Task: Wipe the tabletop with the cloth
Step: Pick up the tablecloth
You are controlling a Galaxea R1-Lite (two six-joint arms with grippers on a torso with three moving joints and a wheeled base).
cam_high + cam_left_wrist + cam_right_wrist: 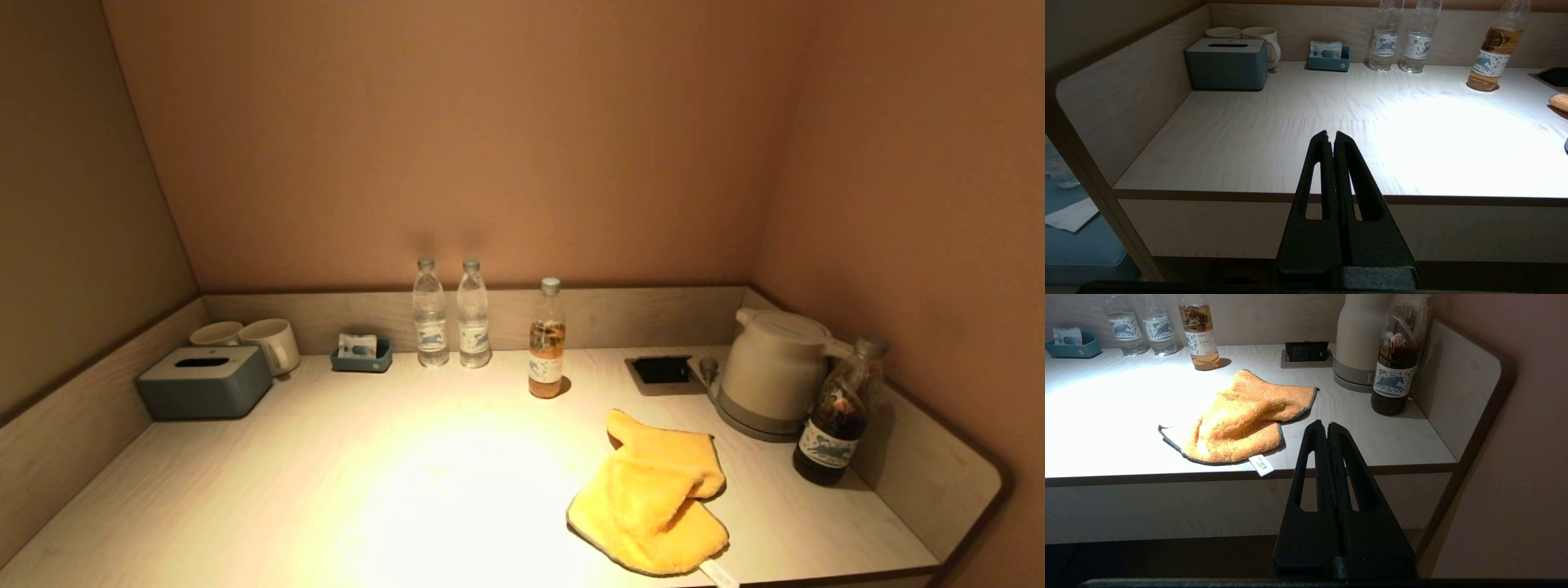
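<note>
The cloth (651, 498) is seen crumpled on the counter (367, 482) at its near right, just beside the kettle (771, 371). Both the left tool (1332, 138) and right tool (1326, 428) are held together, off the near edge.

A fluffy yellow-orange microfibre cloth with grey edging (653, 502) lies crumpled and partly folded over itself on the right-hand part of a pale wood-grain tabletop (367, 482), close to the front edge, its small white tag (1261, 465) reaching that dark-rimmed edge. The broad counter surface, lit by a bright pool of light at its middle, is bounded by a raised matching back edge and side walls, the right wall ending in a rounded corner. The cloth rests flat against the surface, untouched by either gripper.
</note>
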